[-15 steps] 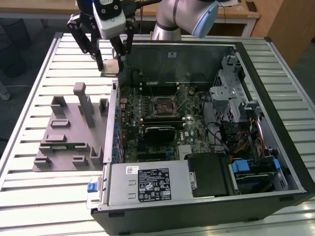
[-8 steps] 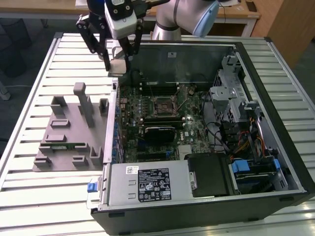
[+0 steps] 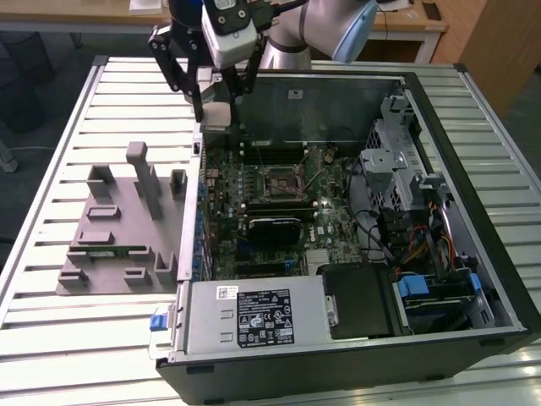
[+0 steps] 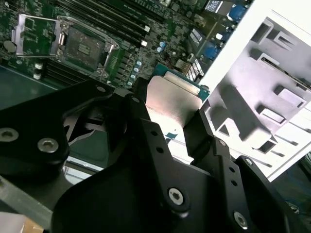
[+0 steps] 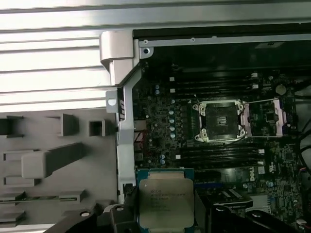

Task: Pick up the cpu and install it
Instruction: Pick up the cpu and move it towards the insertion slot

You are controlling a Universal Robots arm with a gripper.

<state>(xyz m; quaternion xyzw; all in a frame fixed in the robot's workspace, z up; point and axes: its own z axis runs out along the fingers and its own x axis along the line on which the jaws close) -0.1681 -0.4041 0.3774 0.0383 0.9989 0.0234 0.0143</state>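
Cpu (image 5: pixel 165 201), a flat square chip with a pale metallic top and green rim, is clamped by two opposite edges in the gripper (image 5: pixel 165 217), raised clear of every surface over the far corner of the case at the exterior view's left (image 3: pixel 217 116). Slatted metal bench (image 3: pixel 127 101) carries everything. An open computer case (image 3: pixel 473 169) lies on its side on the bench, with the motherboard (image 3: pixel 279 199) facing up. A grey moulded fixture (image 3: pixel 110 237) lies just beside the case, on the exterior view's left. The black gripper (image 3: pixel 220 108) hangs above the case wall between fixture and motherboard; the second wrist view shows its fingers (image 4: pixel 201 133) closed against the chip (image 4: pixel 170 104). The processor socket (image 5: pixel 218 121) sits mid-board, its hinged cover folded aside, well apart from the held chip.
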